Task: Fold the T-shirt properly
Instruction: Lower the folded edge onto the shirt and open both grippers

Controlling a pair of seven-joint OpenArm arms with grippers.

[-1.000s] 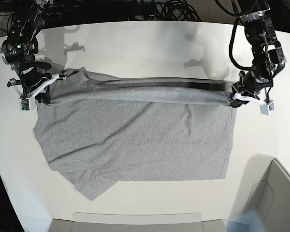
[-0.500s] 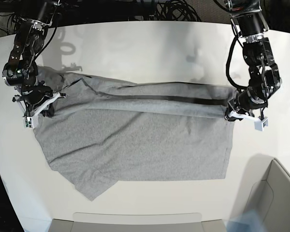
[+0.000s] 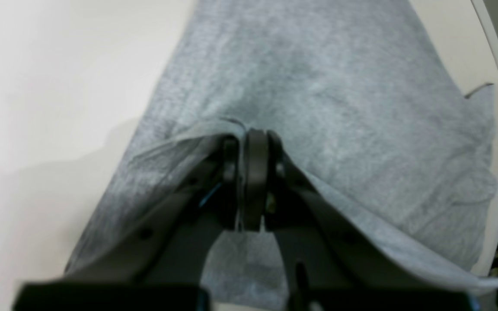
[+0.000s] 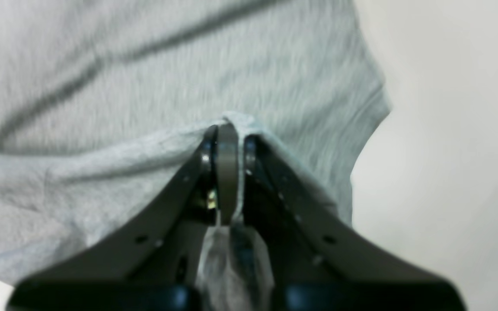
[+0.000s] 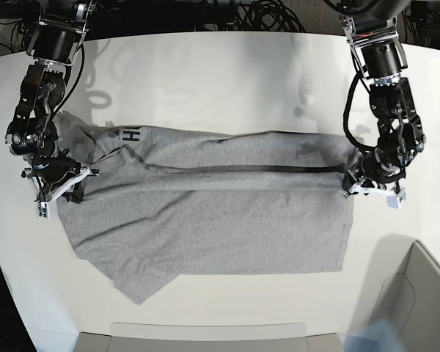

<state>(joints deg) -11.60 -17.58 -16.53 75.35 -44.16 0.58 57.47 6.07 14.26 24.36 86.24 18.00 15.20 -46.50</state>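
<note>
T-shirt (image 5: 205,213) | partly raised off table (image 5: 205,66) | both pincers clamp edges

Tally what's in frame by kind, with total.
T-shirt: 1
End effectors: 2, left end effector and right end effector, both shut on the T-shirt
Table: 1
Total: 4

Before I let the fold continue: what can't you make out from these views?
- T-shirt lettering: base view shows only a few black letters; the folded-over cloth hides the rest.
- Left gripper and right gripper: wrist views are blurred, so how many layers are pinched is unclear.
- Bin: cut off by the base view's edge.
</note>
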